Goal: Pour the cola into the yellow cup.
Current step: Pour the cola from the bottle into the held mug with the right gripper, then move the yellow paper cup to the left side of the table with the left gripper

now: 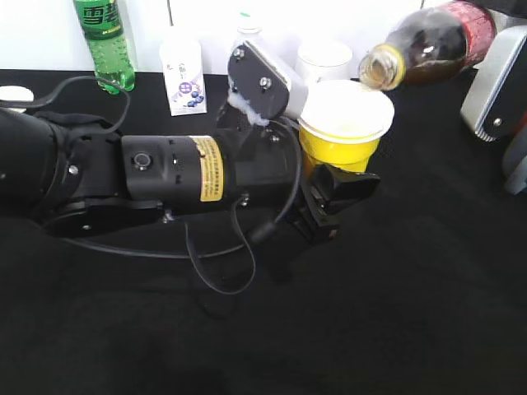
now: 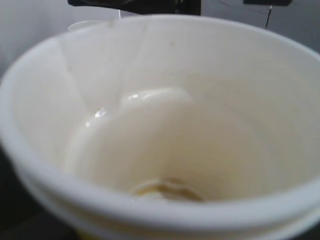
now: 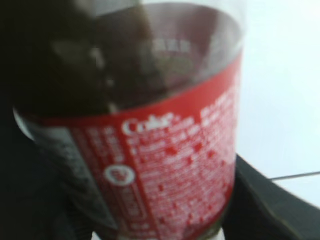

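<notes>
The yellow cup [image 1: 342,136], with white rim and white inside, is held up off the black table by my left gripper [image 1: 333,193], which is shut on it. In the left wrist view the cup's white inside [image 2: 165,140] fills the frame, with a thin brownish trace at the bottom. The cola bottle [image 1: 432,41], uncapped, is tilted with its mouth just over the cup's rim. My right gripper [image 1: 498,78] is shut on the bottle around its red label [image 3: 165,165]. Dark cola sits in the bottle's body.
A green soda bottle [image 1: 105,41] stands at the back left. A small white bottle [image 1: 183,74] and a white mug [image 1: 323,59] stand at the back. My left arm and its cables [image 1: 140,177] lie across the table's middle.
</notes>
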